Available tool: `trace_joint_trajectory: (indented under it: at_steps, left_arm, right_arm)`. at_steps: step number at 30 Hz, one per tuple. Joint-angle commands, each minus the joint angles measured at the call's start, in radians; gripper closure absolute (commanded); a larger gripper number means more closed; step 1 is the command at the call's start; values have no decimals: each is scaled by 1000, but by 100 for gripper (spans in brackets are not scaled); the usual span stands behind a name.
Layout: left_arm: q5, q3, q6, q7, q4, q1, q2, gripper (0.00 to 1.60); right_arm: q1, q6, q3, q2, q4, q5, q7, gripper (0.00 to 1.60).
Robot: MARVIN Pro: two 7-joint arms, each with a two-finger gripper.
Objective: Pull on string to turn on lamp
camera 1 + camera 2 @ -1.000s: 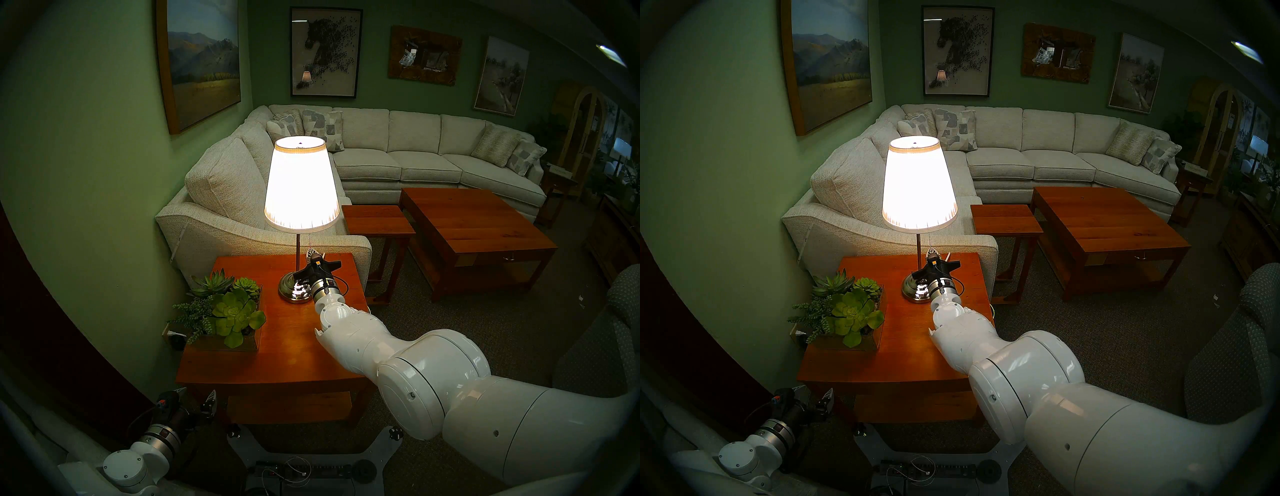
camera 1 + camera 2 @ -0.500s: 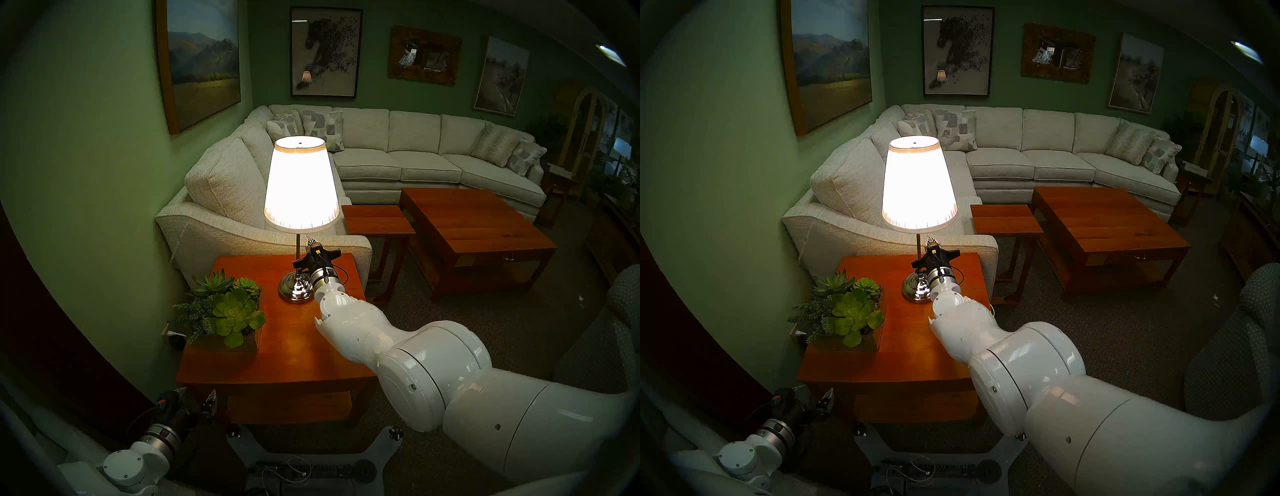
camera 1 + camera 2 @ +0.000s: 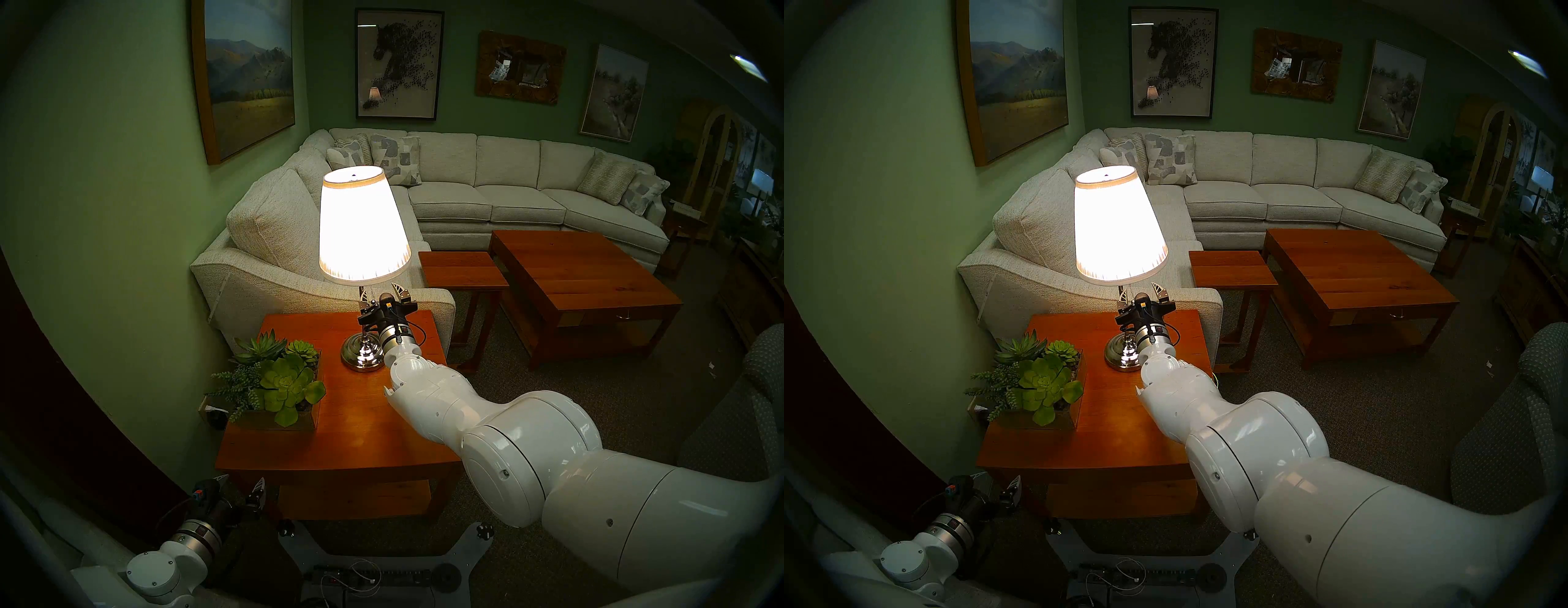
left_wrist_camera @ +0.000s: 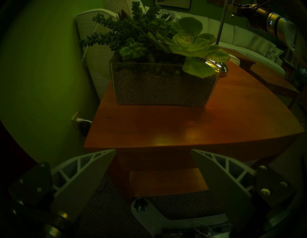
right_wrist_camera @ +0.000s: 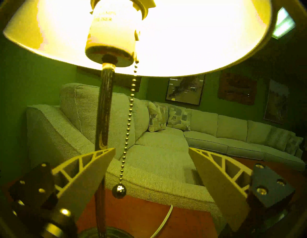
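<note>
The lamp's white shade [image 3: 362,229] glows lit and leans left above its silver base [image 3: 362,354] on the wooden side table [image 3: 339,437]; it also shows in the other head view [image 3: 1119,229]. My right gripper [image 3: 382,293] [image 3: 1140,292] is open just under the shade. In the right wrist view the beaded string [image 5: 128,119] hangs free between the fingers of the right gripper [image 5: 152,149], its ball [image 5: 119,191] nearer the left finger; the dark pole [image 5: 103,108] stands behind that finger. My left gripper [image 3: 239,482] [image 4: 153,150] is open and empty, low before the table.
A glass planter of succulents [image 3: 271,382] [image 4: 162,83] stands on the table's left side. A white power cord [image 5: 164,221] lies behind the lamp base. The sofa arm [image 3: 254,271] is right behind the table. A small wooden table [image 3: 462,271] and a coffee table [image 3: 581,276] stand to the right.
My right gripper rose toward the shade while shut on the string, then opened and let it go. The shade has tipped to the left. The lamp stayed lit. The left arm has not moved.
</note>
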Motion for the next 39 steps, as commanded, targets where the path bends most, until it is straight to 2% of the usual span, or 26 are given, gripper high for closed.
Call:
trace_joint_trajectory:
  at_steps: [1,8,10,11,13,14,15,17,23,25,39]
  left_arm:
    - [0,-9,-10,0,-15,-4,1,0]
    - [-1,-11,-13,1,-18,-2,2,0]
    - [-1,-12,-14,1,-19,-1,2,0]
    - [-1,-12,-14,1,-19,0,2,0]
    - [-1,-12,-15,2,-19,0,2,0]
    - [-1,-12,-15,2,-19,0,2,0]
    - [-1,-12,-15,2,-19,0,2,0]
    - [-1,-12,-15,2,-19,0,2,0]
    - [-1,-12,-15,2,-19,0,2,0]
    - [-1,-12,-15,2,-20,1,2,0]
    - [-1,-11,-14,2,-18,-1,2,0]
  right_arm:
    - [-4,-91,-15,-13,-39,-16,-43,1]
    - [-69,-178,-37,-3,-61,-37,-114,6]
    - [-104,-216,-52,0,-81,-53,-157,9]
    - [-121,-212,-57,2,-96,-59,-169,10]
    - [-163,-264,-72,7,-112,-76,-225,13]
    - [-179,-260,-71,12,-124,-77,-221,13]
    - [-199,-279,-82,15,-131,-88,-257,12]
    - [-229,-290,-89,26,-151,-99,-279,11]
    - [-302,-290,-136,58,-234,-160,-397,6]
    - [-313,-290,-149,69,-249,-178,-424,0]
    - [-429,-290,-216,185,-416,-312,-651,0]
